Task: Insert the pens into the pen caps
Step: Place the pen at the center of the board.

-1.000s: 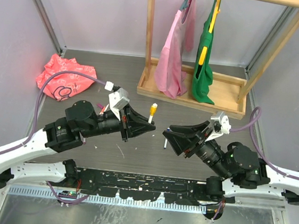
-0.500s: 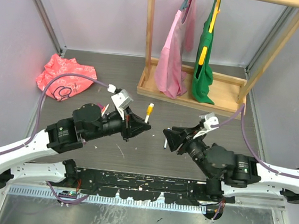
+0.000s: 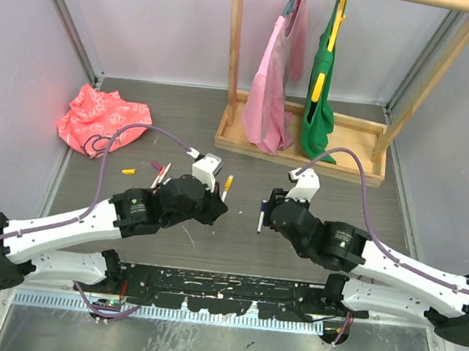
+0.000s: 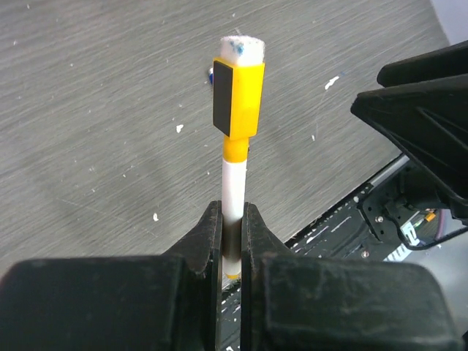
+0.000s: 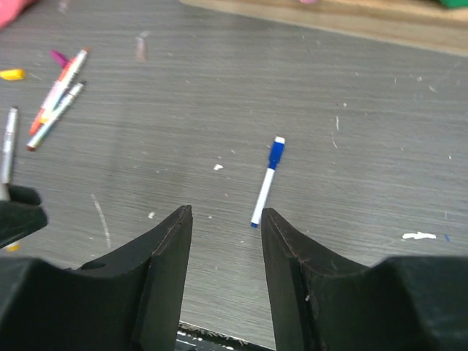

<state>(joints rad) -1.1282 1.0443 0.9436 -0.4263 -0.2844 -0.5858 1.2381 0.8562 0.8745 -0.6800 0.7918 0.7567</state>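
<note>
- Nearest to us, the left pincer [image 4: 232, 213] is clenched on the white barrel of the yellow pen [image 4: 235, 157]. It holds the pen low on the shaft, and the blocky yellow end stands clear above the jaws.
- That yellow end carries a black patch and a fuzzy white top. We judge it to be a cap that is already seated, though we cannot be sure from here.
- To the right, the right pincer [image 5: 223, 212] is released, with its jaws apart and nothing between them, hovering over the surface [image 5: 365, 110].
- Just beyond its fingertips the blue pen [image 5: 266, 183] lies flat on the surface, thin tip toward us and thicker blue end pointing away.
- We expect this pen to be light, stiff and smooth, so it is likely to roll or skid if nudged. We would take it across the middle of the white barrel and leave both ends free.
- Further left, a few loose pens [image 3: 161, 172] lie together, with a small yellow cap [image 3: 128, 169] just beside them.
- At the far left lies a crumpled pink cloth [image 3: 102, 118], and at the far right stands a wooden rack [image 3: 305, 145] with garments hanging from it.
</note>
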